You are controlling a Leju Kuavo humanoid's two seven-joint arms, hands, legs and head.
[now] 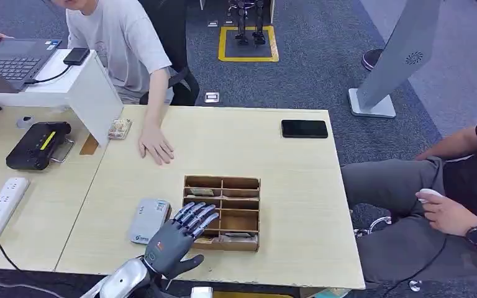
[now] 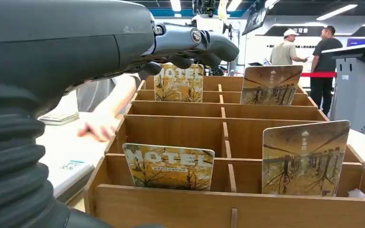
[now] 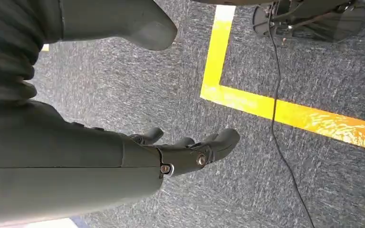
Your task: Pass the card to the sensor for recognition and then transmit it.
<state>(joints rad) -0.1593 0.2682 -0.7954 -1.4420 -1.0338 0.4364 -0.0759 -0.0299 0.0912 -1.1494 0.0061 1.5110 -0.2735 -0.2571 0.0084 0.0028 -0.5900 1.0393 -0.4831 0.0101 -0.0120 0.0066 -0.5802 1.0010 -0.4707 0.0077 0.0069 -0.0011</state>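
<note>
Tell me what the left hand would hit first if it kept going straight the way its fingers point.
Probably nothing in the box, not even the hotel card standing in the wooden card box's far row. The left hand hovers open over the box, fingers aimed above that card's top edge; depth is hard to judge.

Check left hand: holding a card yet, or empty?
Empty. The left hand hovers over the wooden rack with fingers spread; the left wrist view shows cards standing in their slots, none gripped.

A pale wooden bench point(image 1: 286, 161) stands on grey carpet point(image 1: 323, 81) marked with a yellow square point(image 1: 248, 57). A second bench point(image 1: 43, 186) adjoins its left edge. A grey kiosk point(image 1: 391, 68) stands beyond the far right corner. Ceiling lights point(image 2: 176, 4) glow overhead.
</note>
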